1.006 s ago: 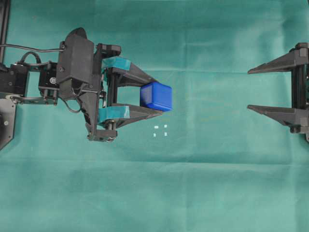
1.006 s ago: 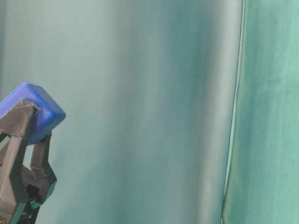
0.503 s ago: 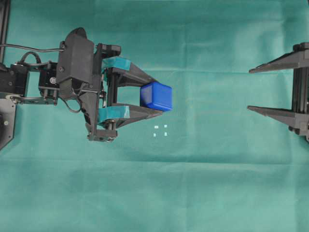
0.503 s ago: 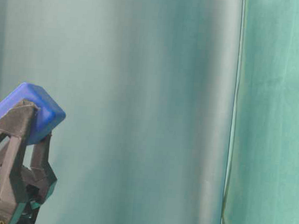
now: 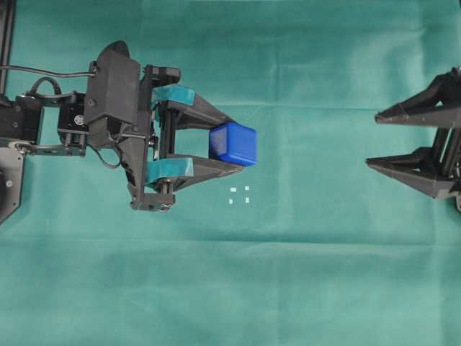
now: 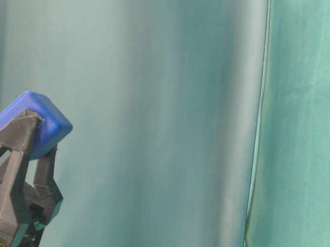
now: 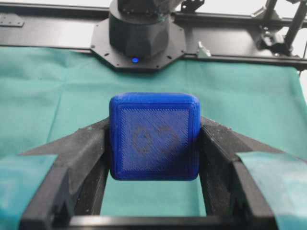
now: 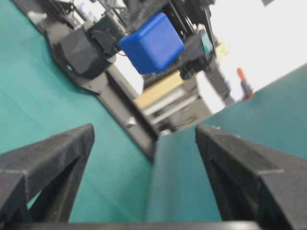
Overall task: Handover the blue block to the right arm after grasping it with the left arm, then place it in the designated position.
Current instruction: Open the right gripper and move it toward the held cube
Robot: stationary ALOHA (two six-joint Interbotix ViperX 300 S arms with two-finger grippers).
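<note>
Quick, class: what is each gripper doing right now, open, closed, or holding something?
Left gripper: closed on the blue block, held above the cloth.
Right gripper: open, holding nothing, well apart from the block.

no legible text, brand, label or number in any view. only mark: a faint engraving on the textured face of the small bright blue plastic cube (image 7: pixel 154 136), seen from the left wrist; two rounded shapes side by side, not readable as characters.
</note>
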